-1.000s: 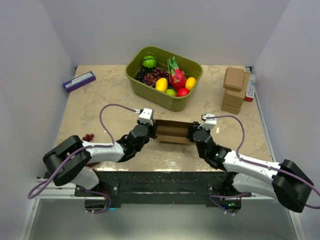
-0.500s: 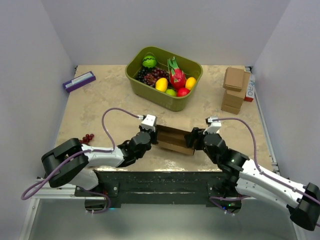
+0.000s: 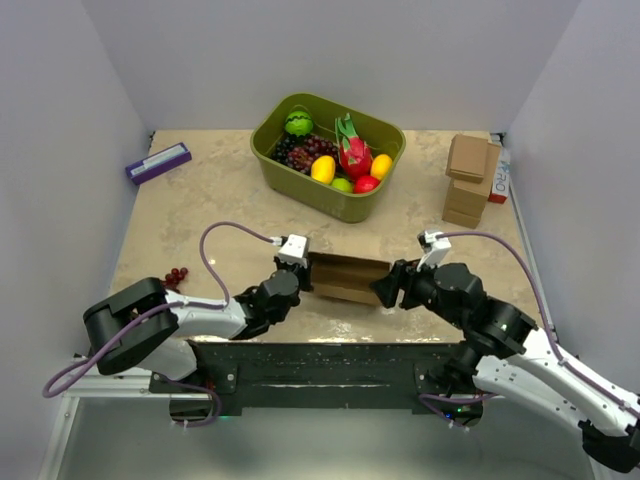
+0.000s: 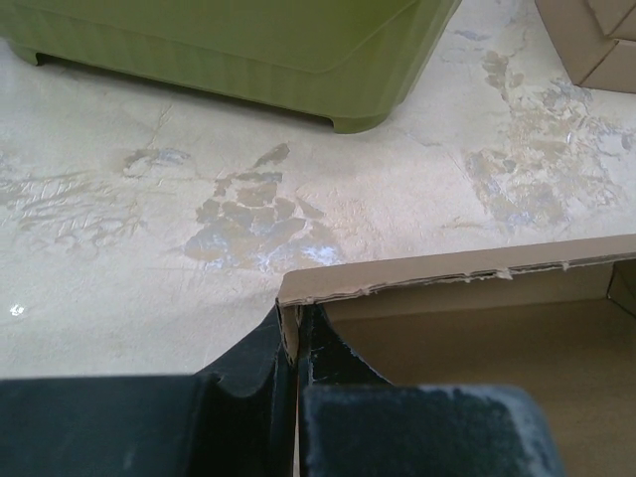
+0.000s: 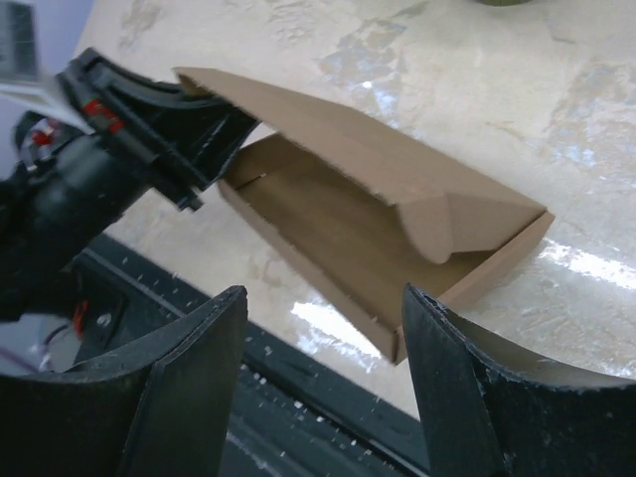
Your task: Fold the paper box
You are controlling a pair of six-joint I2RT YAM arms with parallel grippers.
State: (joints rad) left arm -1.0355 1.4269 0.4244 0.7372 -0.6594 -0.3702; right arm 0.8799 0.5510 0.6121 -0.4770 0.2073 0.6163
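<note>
The paper box (image 3: pixel 345 278) lies on the worktop (image 3: pixel 200 210) near its front edge, between the two arms, as a shallow open tray with its long back flap raised and leaning over the inside. It is thin brown cardboard, so I judge it light, stiff along the panels but quick to bend at the creases. It would probably skate on the glossy surface unless one end is pinned. The torn-looking flap edge suggests it would crumple under a hard squeeze. The left pincer (image 4: pixel 295 343) is clamped on the left end of the raised flap, one finger inside and one outside, which is a good anchor. The right pincer (image 5: pixel 323 298) has its fingers spread wide over the right end. It appears to be just clear of the card, though the overhead view is too cramped to be sure. The free flap edge or the right end wall looks like the sensible next hold. The tray itself holds nothing. Behind it, a green tub (image 3: pixel 320 197) holds grapes (image 3: pixel 305 150), a dragon fruit (image 3: pixel 352 150) and several small round fruits.
</note>
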